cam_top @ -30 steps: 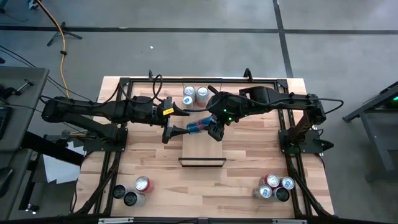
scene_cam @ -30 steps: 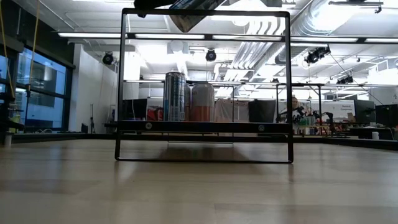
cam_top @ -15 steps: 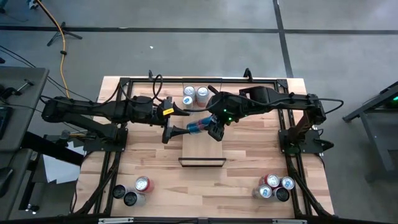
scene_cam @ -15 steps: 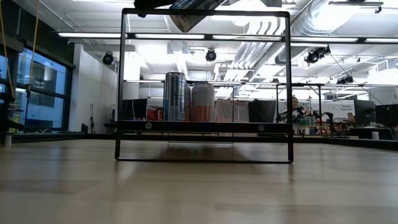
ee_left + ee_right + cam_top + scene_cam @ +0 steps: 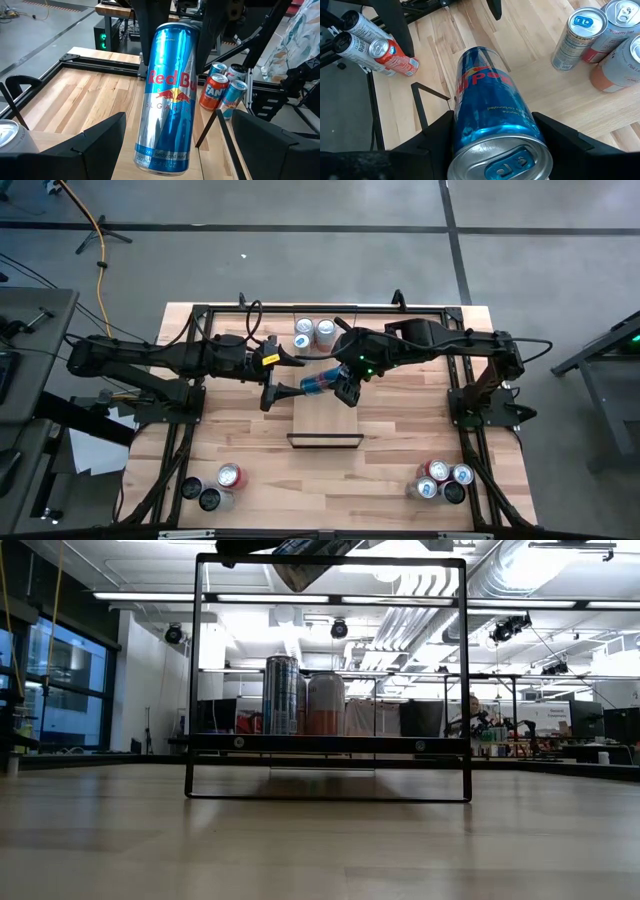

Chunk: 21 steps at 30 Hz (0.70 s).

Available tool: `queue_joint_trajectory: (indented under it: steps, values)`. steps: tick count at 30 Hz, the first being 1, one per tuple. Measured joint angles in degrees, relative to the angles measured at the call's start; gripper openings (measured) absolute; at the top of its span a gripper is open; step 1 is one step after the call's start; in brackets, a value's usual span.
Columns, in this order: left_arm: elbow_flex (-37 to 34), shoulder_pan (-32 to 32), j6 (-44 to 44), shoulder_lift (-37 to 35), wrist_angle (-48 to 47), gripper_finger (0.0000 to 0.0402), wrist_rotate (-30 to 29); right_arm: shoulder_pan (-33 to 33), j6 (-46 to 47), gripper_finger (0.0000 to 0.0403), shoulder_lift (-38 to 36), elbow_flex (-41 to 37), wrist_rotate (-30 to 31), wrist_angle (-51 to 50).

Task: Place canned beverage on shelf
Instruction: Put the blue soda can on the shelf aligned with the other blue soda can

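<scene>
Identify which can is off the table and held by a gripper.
The blue Red Bull can, clamped in the right gripper above the shelf; the other cans stand in clusters on the shelf and the tabletop.

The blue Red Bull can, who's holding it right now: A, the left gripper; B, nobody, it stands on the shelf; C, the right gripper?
C: the right gripper clamps the blue Red Bull can near its top end, while the left gripper stands open around its other end without closing.
</scene>
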Motion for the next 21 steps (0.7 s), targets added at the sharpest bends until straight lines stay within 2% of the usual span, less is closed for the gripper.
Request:
queue_joint_trajectory:
  steps: [4,11,21]
  values:
    - [0.0,0.0,0.16,0.0,-0.73,0.0324,0.02,0.0,-0.33,0.0222,0.0,0.0,-0.04,0.0]
    - [-0.04,-0.01,5.63,0.02,-5.37,0.0324,0.1,0.0,-2.45,0.0222,0.0,0.0,-0.55,0.01]
    - [-0.04,-0.56,7.04,6.47,-0.73,0.0324,4.0,0.0,-4.41,0.0222,0.0,-0.02,-2.08,3.31]
